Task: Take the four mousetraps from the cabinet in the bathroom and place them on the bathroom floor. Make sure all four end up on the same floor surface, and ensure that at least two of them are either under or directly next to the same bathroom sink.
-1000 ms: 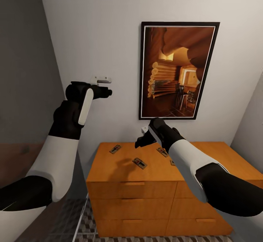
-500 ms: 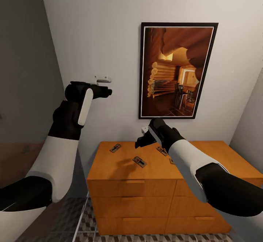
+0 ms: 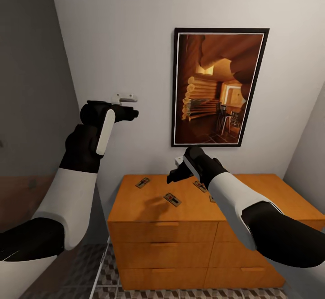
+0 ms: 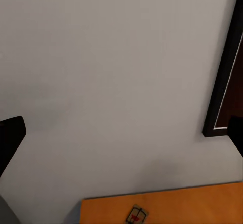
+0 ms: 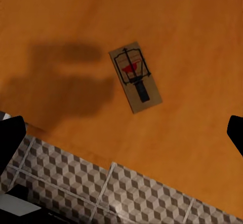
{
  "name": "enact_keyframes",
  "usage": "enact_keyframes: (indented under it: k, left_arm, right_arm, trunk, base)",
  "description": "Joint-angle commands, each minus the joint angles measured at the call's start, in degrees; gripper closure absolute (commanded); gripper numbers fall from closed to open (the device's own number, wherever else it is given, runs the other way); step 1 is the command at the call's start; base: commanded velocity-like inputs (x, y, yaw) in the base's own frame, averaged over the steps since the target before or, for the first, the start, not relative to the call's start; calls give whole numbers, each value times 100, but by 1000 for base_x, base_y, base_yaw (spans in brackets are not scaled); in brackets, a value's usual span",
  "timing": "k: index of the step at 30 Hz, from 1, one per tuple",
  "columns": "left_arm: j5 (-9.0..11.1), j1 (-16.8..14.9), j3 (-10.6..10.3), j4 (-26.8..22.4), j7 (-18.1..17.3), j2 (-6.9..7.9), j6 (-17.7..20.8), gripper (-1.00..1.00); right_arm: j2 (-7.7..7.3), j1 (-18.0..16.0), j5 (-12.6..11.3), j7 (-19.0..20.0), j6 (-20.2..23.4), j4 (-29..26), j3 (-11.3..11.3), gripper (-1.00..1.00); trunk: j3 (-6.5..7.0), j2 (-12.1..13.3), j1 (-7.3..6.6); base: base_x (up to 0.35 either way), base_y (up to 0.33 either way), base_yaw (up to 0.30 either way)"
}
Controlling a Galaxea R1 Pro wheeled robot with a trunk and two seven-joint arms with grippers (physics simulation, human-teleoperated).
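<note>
The orange-brown cabinet (image 3: 135,213) stands against the wall, and mousetraps lie on its flat top. One mousetrap (image 3: 142,183) is at the back left and one (image 3: 172,200) is nearer the front. Another mousetrap (image 3: 200,186) is partly hidden behind my right forearm. My right gripper (image 3: 172,176) hangs open above the cabinet top, empty. In the right wrist view a mousetrap (image 5: 135,77) lies flat below it, between the fingertips (image 5: 10,138). My left gripper (image 3: 132,113) is open and empty, raised high near the wall. The left wrist view catches a mousetrap (image 4: 136,215) on the cabinet (image 4: 202,201).
A framed picture (image 3: 219,87) hangs on the white wall above the cabinet. A grey panel (image 3: 31,87) stands at the left. Cube-patterned floor tiles (image 5: 101,193) run along the cabinet's front (image 3: 108,272). The cabinet has slot-handled drawers (image 3: 164,227).
The whole view has shifted very slightly. Both arms and the mousetraps keep their places.
</note>
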Motion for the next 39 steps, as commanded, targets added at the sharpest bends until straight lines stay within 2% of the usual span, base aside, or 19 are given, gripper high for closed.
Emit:
enact_keyframes:
  k: [1,13,28,39]
  left_arm:
    - [57,-2,-5,-3,56,1,19,-100]
    - [57,-2,-12,13,56,0,19,-100]
    - [57,-2,-6,-12,56,0,19,-100]
    - [57,-2,-11,-15,56,-1,19,-100]
  right_arm:
    - [0,-3,-4,1,19,-1,14,-100]
    - [0,-3,8,3,19,12,30,-100]
    - [0,-6,16,25,19,7,186,-100]
    - [0,-152,16,48,19,10,218,-100]
  trunk:
    - [-3,-4,2]
    - [-3,-4,2]
    - [-3,-4,2]
    - [-3,-4,2]
  base:
    - [-3,0,0]
    - [-1,0,0]
    - [0,0,0]
    - [0,0,0]
